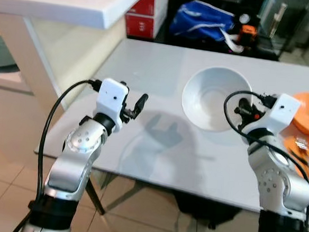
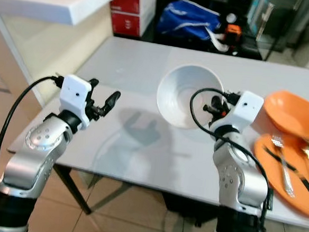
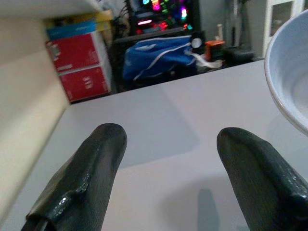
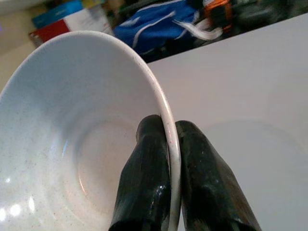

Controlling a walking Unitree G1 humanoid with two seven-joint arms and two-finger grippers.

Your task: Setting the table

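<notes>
Now | grey table (image 1: 163, 69) | right tool (image 4: 172, 144) clamps white bowl (image 1: 211, 96) rim | left tool (image 3: 168, 159) apart

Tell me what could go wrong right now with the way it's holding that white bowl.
1. The right gripper pinches only the thin rim of the white bowl, so the bowl could tip or slip out when moved.
2. The orange plate with cutlery lies close beside the right arm; a swing that way might knock it.
3. The left gripper hovers open over the table, not supporting the bowl if it slips.
</notes>
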